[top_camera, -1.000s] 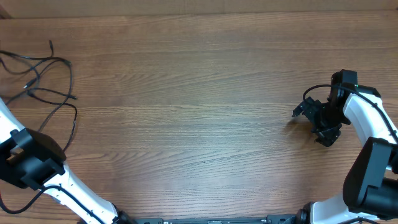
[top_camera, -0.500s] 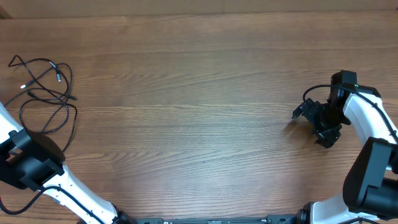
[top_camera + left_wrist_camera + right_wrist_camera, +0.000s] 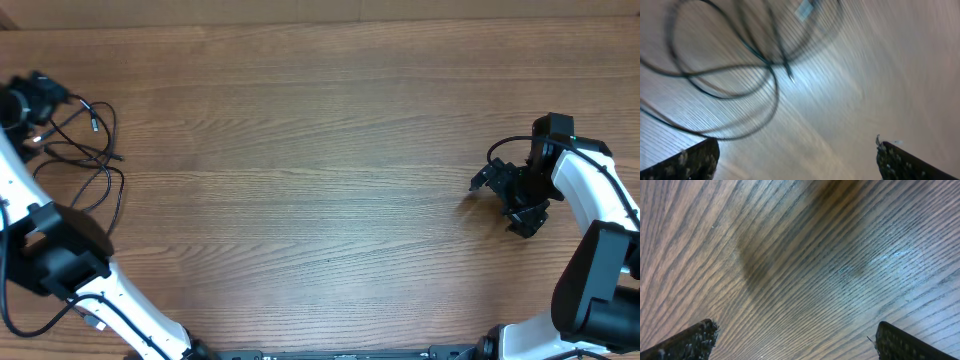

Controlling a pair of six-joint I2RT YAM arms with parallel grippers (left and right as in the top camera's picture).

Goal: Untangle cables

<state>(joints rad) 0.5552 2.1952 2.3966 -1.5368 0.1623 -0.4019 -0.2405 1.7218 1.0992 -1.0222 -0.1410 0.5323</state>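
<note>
The cables [image 3: 90, 153] lie as a loose tangle of thin black loops on the wooden table [image 3: 300, 180] at the far left. My left gripper [image 3: 40, 98] hovers at the tangle's upper left edge. In the left wrist view it [image 3: 797, 162] is open, with nothing between its fingers [image 3: 690, 162]. There the blurred cable loops [image 3: 772, 75] cross ahead of it, with a pale plug [image 3: 805, 10] at the top. My right gripper [image 3: 498, 200] stands open over bare wood at the far right. The right wrist view shows the same open right gripper [image 3: 795, 342] holding nothing.
The left arm's white link and black joint [image 3: 60, 255] sit close below the tangle. The right arm [image 3: 600, 200] occupies the right edge. The table's far edge [image 3: 320, 22] runs along the top.
My left gripper opened and let the cables go. The strands, earlier stretched off the left edge, fell back into a looser bunch. The left gripper then came into the overhead view. The right arm stayed still.
</note>
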